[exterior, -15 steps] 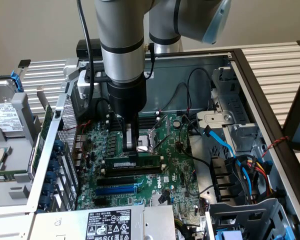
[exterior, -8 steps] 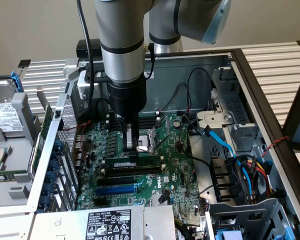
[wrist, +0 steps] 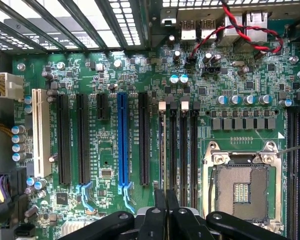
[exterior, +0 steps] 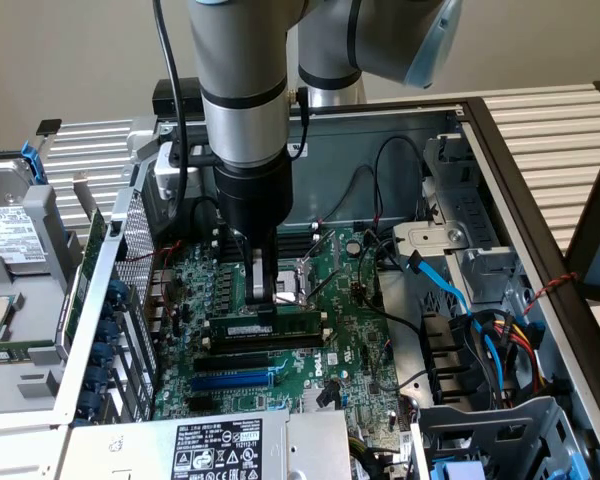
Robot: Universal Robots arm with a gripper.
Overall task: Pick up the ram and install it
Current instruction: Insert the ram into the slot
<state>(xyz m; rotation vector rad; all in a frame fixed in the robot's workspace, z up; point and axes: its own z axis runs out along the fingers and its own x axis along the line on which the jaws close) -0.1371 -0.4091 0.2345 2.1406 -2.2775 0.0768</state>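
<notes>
Inside the open computer case (exterior: 380, 125), upright in a motherboard (exterior: 350, 330) slot: the ram (exterior: 285, 324), white label unreadable. Directly above, gripper (exterior: 264, 298) clenched, holding it, tips at its top edge. Nearby, a power-supply label (exterior: 215, 447), print too small.

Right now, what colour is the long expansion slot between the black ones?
The slot is blue; wrist view shows it best.

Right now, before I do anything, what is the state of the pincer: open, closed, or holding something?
Pincer: closed, holding the ram by its upper edge.
</notes>
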